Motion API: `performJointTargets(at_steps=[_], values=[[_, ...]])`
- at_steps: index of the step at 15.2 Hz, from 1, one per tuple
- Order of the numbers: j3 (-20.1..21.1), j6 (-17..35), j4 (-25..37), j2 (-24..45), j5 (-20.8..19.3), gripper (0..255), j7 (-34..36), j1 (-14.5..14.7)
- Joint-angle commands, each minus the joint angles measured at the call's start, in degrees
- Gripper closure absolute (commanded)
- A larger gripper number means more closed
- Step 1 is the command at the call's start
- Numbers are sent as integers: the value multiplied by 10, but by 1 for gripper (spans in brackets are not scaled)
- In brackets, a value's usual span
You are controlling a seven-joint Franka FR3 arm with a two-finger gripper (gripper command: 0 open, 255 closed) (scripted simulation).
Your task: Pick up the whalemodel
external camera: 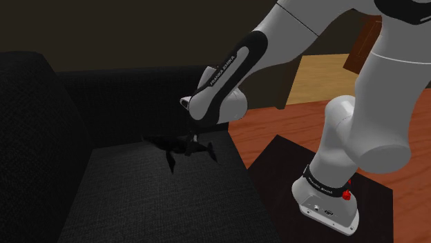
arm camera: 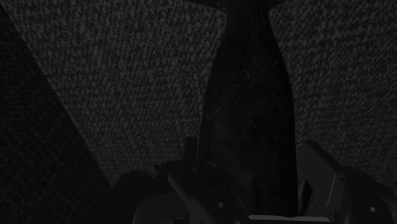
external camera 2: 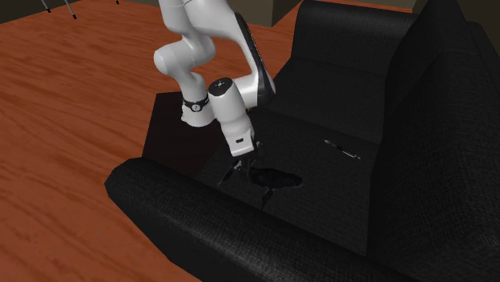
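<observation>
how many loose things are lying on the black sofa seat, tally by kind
dark whale model: 1
thin grey stick-like item: 1
total: 2

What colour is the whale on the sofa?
The whale model is black, like the sofa; the second exterior view shows it best.
</observation>
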Motion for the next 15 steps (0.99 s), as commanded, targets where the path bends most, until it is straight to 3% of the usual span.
performJointTargets(at_steps=[1, 9, 15], values=[[-6, -11, -3, -15, -31, 255, 26, 1], [-14, -67, -7, -81, -140, 255, 120, -11], [-10, -100, -2, -112, -177, 255, 152, -21]])
